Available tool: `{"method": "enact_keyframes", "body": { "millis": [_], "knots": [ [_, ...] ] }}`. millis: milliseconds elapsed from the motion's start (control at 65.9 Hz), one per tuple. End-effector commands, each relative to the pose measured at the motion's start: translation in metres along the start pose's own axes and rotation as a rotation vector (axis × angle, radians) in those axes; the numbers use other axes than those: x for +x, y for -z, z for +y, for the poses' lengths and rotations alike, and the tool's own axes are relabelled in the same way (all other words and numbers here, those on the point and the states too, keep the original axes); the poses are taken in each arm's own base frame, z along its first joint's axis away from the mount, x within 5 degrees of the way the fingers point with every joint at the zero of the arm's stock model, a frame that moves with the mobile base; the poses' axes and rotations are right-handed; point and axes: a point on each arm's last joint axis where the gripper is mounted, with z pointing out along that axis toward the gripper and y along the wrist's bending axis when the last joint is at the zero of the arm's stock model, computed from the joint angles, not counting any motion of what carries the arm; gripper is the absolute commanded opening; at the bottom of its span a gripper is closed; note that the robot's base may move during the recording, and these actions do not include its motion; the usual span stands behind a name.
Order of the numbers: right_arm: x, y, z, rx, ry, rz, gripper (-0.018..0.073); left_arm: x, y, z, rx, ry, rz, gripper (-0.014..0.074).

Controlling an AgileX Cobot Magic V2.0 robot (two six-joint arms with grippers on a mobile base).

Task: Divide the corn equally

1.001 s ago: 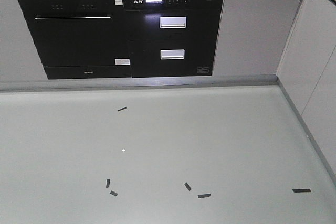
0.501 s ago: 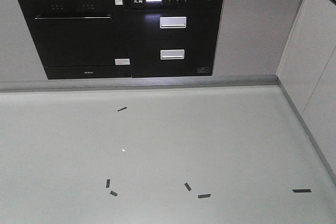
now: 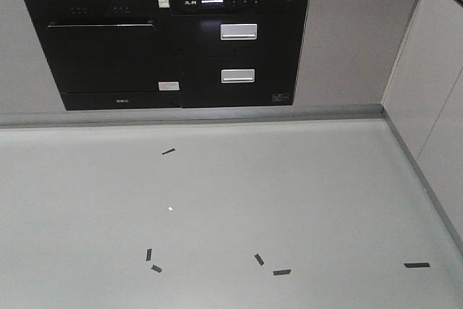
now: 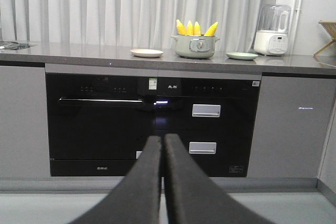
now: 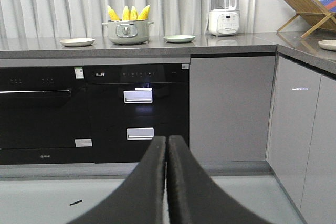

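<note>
Four corn cobs (image 4: 195,28) are seen standing upright in a grey-green pot (image 4: 195,46), their tips above its rim. The pot is set on the far grey tabletop (image 4: 79,51), in front of pale curtains. A cream plate (image 4: 147,53) is placed just left of the pot and a green plate (image 4: 242,55) just right of it; both plates are bare. A white blender (image 4: 272,30) is found further right on the same tabletop.

The left tool (image 4: 161,139) is held low and level, pointed away from the robot at the black oven (image 4: 100,119) under the tabletop. Its two dark fingers are pressed flat together along their length, and nothing is gripped between them. The right tool (image 5: 166,139) is posed the same way, aimed at the black drawer unit (image 5: 137,114) beside the grey cabinet door (image 5: 231,108), with its fingers likewise closed on nothing. Both tools are kept well apart from the corn cobs.

In the front-facing view, a pale grey floor (image 3: 289,193) is shown before the cabinets, marked with several short black tape strips (image 3: 281,272).
</note>
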Motion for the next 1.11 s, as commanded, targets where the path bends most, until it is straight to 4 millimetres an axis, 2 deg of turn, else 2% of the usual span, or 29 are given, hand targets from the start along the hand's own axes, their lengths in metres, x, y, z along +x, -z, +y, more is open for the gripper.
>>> {"method": "enact_keyframes", "body": {
  "millis": [0, 1092],
  "knots": [
    [-0.0041, 0.0003, 0.0004, -0.003, 0.016, -0.069, -0.0006, -0.0133, 0.0023, -0.0011, 0.007, 0.004, -0.107, -0.0006],
    [-0.0041, 0.0003, 0.0004, -0.003, 0.016, -0.069, -0.0006, -0.0133, 0.0023, -0.0011, 0.007, 0.004, -0.107, -0.0006]
  ]
}}
